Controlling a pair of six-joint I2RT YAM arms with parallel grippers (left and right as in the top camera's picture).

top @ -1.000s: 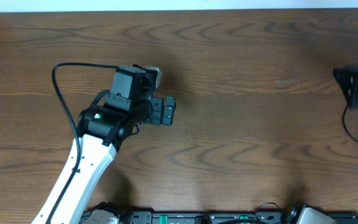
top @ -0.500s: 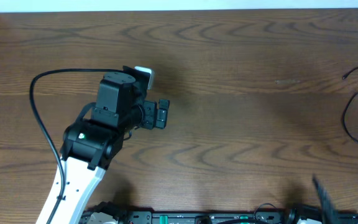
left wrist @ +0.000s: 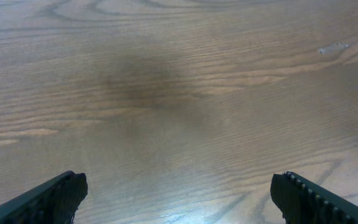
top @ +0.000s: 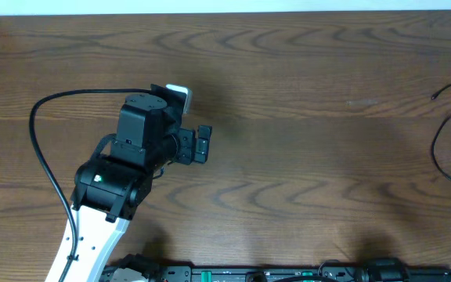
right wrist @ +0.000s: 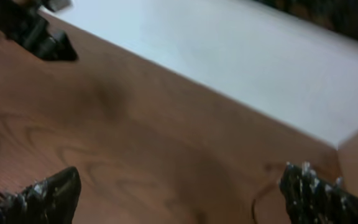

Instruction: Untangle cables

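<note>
A thin black cable (top: 434, 149) lies in a loose loop at the table's right edge, its small plug end (top: 434, 95) pointing left. A short arc of a thin cable (right wrist: 253, 208) shows in the blurred right wrist view. My left gripper (top: 202, 145) is left of the table's middle, far from the cable. In the left wrist view it (left wrist: 179, 199) is open wide and empty above bare wood. My right gripper (right wrist: 179, 196) is open and empty; it does not show in the overhead view.
The wooden table (top: 304, 94) fills the overhead view, with a white surface along its far edge (top: 225, 6). The left arm's own thick black cable (top: 41, 149) arcs to its left. The left arm (right wrist: 39, 34) shows at the right wrist view's top left.
The right arm left the right edge by the cable and went out of the overhead view. The cable now lies uncovered there. The left arm drew back a little to the left.
</note>
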